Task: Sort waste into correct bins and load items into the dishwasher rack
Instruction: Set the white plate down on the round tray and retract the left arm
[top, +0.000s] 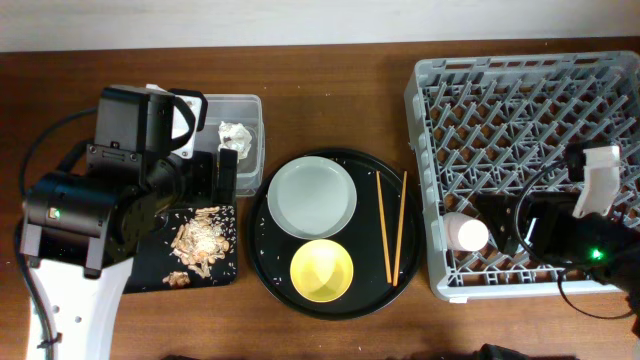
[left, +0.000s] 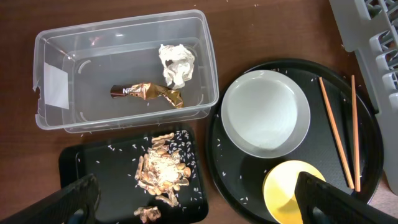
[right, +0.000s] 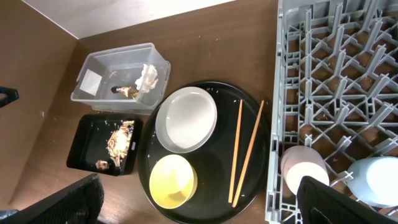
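Plate (top: 312, 196), pale grey-green: far left on round black tray (top: 368, 262), left of rack (top: 520, 120). Judged rigid, slippery, breakable; take by rim.
Chopsticks (top: 383, 228): same tray, right side. Judged light, roll-prone; pinch mid-length.
Left tool (left: 202, 199), right tool (right: 202, 202): both spread, empty.

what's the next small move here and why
Probably reach the open right gripper toward the two thin wooden chopsticks: the waste already sits in the clear plastic tub and shallow black tray, the pink cup and light-blue cup are in the grey plastic rack, and the chopsticks lie nearest it.
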